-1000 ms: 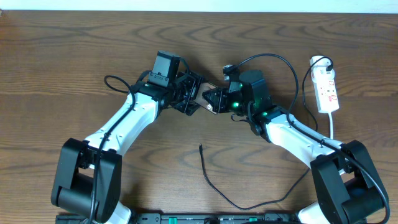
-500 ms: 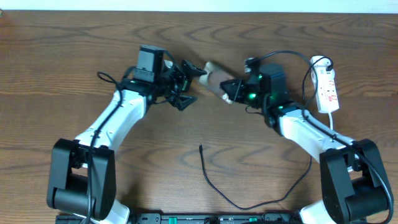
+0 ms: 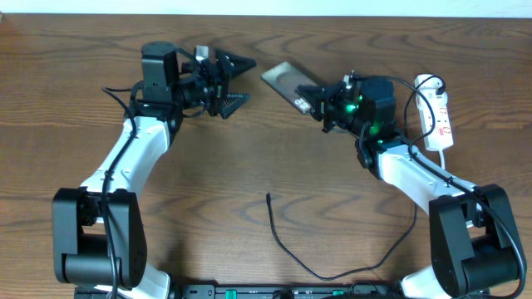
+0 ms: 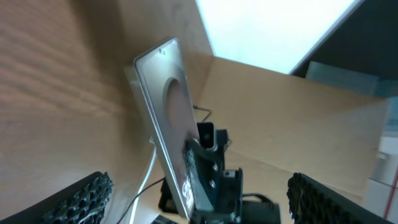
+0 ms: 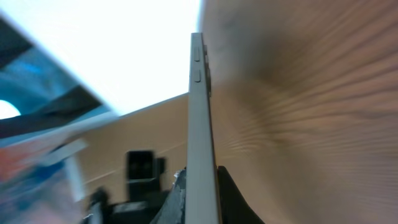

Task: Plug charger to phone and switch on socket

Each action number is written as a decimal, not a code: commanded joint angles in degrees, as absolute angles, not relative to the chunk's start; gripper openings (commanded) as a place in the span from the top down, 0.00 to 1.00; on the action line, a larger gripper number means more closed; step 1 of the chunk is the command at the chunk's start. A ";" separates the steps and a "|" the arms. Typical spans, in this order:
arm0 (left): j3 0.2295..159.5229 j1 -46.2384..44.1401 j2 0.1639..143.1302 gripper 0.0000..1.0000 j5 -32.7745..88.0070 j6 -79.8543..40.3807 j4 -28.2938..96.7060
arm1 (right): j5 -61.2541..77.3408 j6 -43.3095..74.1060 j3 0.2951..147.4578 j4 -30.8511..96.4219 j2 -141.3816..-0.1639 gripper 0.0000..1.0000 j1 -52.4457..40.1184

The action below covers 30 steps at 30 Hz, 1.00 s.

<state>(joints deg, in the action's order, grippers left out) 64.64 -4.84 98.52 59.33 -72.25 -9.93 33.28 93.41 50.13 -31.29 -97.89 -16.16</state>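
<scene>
Where the phone is: the phone [image 3: 285, 79] is in the far half of the table [image 3: 249, 158], toward 12 o'clock from its middle; it is held up clear of the wood.
Phone axis: in the overhead view its long axis runs from 10 o'clock to 4 o'clock, and the free end points to 10 o'clock.
Phone attitude: the right wrist view shows it edge-on, the thin side with two buttons facing the camera.
Right gripper: the right gripper [image 3: 314, 103] pinches the phone's 4 o'clock end, jaws pressed onto its faces.
Left gripper: the left gripper [image 3: 239, 80] is spread wide and holds nothing. It is at 9 o'clock of the phone, apart from it, with fingertips aimed at 3 o'clock.
Charger: the charger [image 3: 274, 231] lies loose at 6 o'clock of the phone, well apart. Its plug tip points to 12 o'clock and the cable curves off toward 5 o'clock.
Socket: the socket [image 3: 437, 120] is at 3 o'clock of the phone, beyond the right gripper, with its long axis from 12 to 6 o'clock.
Edges: the far table edge is near the phone at 12 o'clock.
Open room: bare wood lies between the phone and the plug tip.
</scene>
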 commanded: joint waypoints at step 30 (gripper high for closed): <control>65.87 -3.99 97.19 0.08 50.74 -77.36 -19.46 | 26.00 111.18 50.98 -48.90 -97.62 0.99 -30.48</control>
